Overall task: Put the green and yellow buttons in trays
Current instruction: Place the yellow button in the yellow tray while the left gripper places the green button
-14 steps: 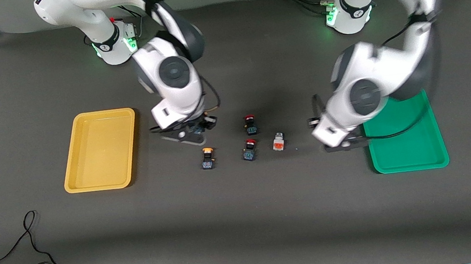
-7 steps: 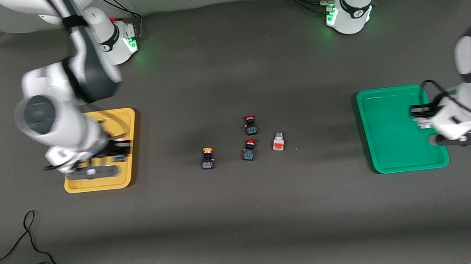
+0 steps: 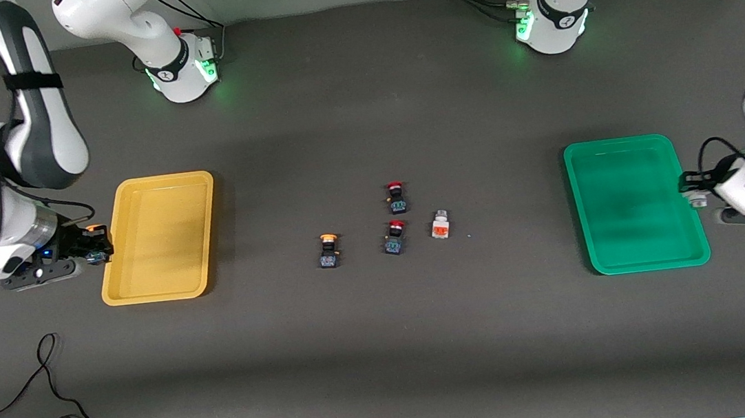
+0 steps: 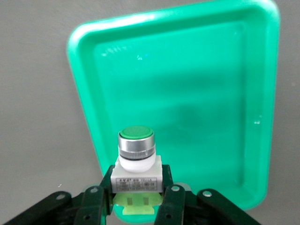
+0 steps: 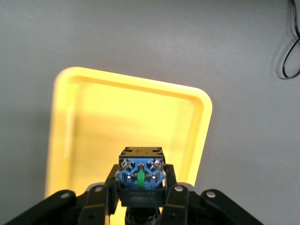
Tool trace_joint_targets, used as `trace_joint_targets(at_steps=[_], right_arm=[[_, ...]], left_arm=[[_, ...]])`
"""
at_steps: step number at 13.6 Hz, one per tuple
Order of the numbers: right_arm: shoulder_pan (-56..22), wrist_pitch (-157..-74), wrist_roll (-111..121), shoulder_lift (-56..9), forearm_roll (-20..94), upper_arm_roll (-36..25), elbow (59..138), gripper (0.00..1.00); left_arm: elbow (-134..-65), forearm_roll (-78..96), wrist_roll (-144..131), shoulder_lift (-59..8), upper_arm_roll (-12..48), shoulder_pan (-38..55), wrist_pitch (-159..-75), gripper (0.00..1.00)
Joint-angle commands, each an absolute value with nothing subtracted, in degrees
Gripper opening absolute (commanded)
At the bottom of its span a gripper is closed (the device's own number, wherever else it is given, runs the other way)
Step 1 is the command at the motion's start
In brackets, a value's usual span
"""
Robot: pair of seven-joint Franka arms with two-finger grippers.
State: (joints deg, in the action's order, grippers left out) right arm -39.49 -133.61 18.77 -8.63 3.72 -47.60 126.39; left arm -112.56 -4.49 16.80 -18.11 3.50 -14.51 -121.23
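My right gripper (image 3: 97,252) is shut on a yellow-capped button with a black-blue base (image 5: 141,174), held just off the yellow tray (image 3: 161,237) at its edge toward the right arm's end. My left gripper (image 3: 691,193) is shut on a white-grey button with a green cap (image 4: 136,157), at the green tray's (image 3: 635,202) edge toward the left arm's end. Both trays are empty, as the wrist views also show (image 4: 197,84) (image 5: 112,126). On the table between the trays lie a second yellow button (image 3: 328,249) and a white-grey button marked orange-red (image 3: 440,224).
Two red-capped buttons (image 3: 396,197) (image 3: 395,237) lie between the yellow button and the white-grey one. A black cable (image 3: 54,408) lies on the table near the front camera at the right arm's end. The arm bases (image 3: 181,70) (image 3: 550,24) stand along the table's back edge.
Both arms swung out from the table's middle to the trays, each carrying a button. The right gripper passed over the yellow tray to its outer edge; the left did likewise at the green tray.
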Motion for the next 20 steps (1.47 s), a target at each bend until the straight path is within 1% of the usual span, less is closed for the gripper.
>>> trace_joint_targets(at_steps=[1,2,6,8,9,10,11,13,15,17,18,20], right_arm=[[-38.94,-146.83,22.66,-10.44,6.49,-48.16,135.33,0.24],[-38.94,-148.34,24.85,-12.98,9.98,-48.16,135.61,0.24],[-39.11,-149.76,42.58,-21.43,29.92,-47.73,135.18,0.24],[-39.37,-149.77,46.66,-23.20,35.14,-47.64,135.09,0.24],[-39.37,-149.59,46.84,-23.20,35.33,-47.64,135.00,0.28],[-39.46,-149.15,46.67,-23.20,35.33,-47.64,134.74,0.53],[-39.46,-148.63,45.89,-23.03,35.42,-47.64,133.87,1.00],[-39.73,-144.43,45.62,-22.24,35.16,-47.81,131.59,1.00],[-39.81,-137.84,44.22,-22.15,34.02,-48.34,127.38,1.00],[-39.90,-130.04,38.27,-21.97,26.06,-49.74,120.36,1.00],[-39.90,-123.99,32.93,-21.97,21.49,-49.66,115.28,1.00],[-40.08,-112.03,24.38,-22.58,15.67,-49.22,104.90,1.00]], left_arm=[[-120.21,-5.01,17.31,-19.24,4.31,-16.77,-132.59,0.00],[-121.80,-5.01,17.31,-20.12,4.31,-16.87,-135.50,0.00],[-122.17,-5.01,16.62,-23.81,4.31,-16.96,-138.51,0.00],[-122.17,-4.75,16.61,-24.61,4.31,-17.40,-138.78,0.00],[-122.17,-4.75,16.61,-24.61,4.31,-17.40,-138.78,0.05],[-122.08,-4.75,16.79,-24.61,4.31,-17.40,-138.78,0.64],[-121.91,-4.75,17.22,-24.09,4.31,-17.66,-138.17,0.96],[-121.82,-4.75,17.58,-22.42,4.39,-17.75,-136.94,0.98],[-120.60,-4.75,17.49,-18.39,4.66,-17.40,-130.56,0.99],[-117.53,-4.22,17.32,-13.21,5.01,-16.79,-120.46,0.99],[-114.55,-4.22,17.40,-11.44,5.44,-15.92,-114.58,0.99],[-105.69,-4.04,16.61,-10.55,5.80,-14.07,-102.54,0.98]])
